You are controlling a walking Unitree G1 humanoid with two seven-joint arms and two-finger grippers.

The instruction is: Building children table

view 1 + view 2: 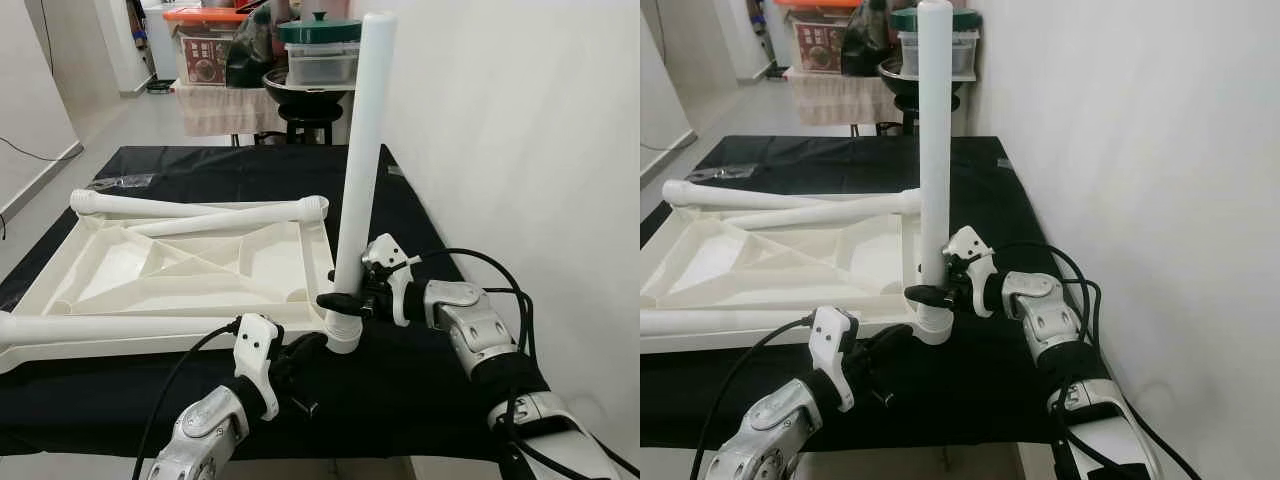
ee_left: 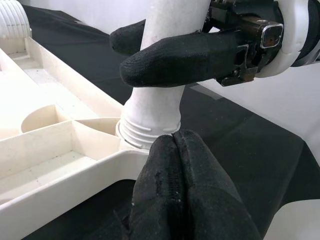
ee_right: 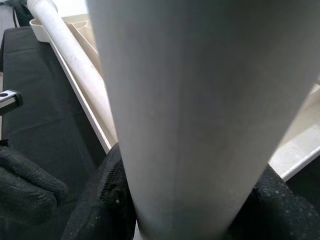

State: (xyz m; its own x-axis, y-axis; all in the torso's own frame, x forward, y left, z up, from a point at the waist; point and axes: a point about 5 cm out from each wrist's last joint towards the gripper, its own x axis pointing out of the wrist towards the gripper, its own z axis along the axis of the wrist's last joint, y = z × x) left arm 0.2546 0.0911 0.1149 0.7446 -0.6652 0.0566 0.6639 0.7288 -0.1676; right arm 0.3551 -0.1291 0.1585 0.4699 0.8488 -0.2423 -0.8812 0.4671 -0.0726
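Observation:
The white tabletop (image 1: 120,265) lies upside down on a black-covered surface. A white leg (image 1: 362,150) stands upright in its near right corner socket, with the threaded base (image 2: 150,127) showing in the left wrist view. My right gripper (image 1: 342,300) is shut on this leg just above the base, its fingers (image 2: 175,55) wrapped around it. My left gripper (image 1: 312,345) is shut with nothing between its fingers, its tips (image 2: 173,142) right in front of the corner, below the leg's base. Three more legs lie on the tabletop: one (image 1: 200,208) along the far edge, one diagonal, one (image 1: 90,328) along the near edge.
A white wall rises close on the right. Beyond the far edge stands a black stool (image 1: 310,110) with stacked containers and a storage box (image 1: 205,45). A small clear bag (image 1: 125,181) lies on the black cloth at the far left. The cloth's front edge runs below my arms.

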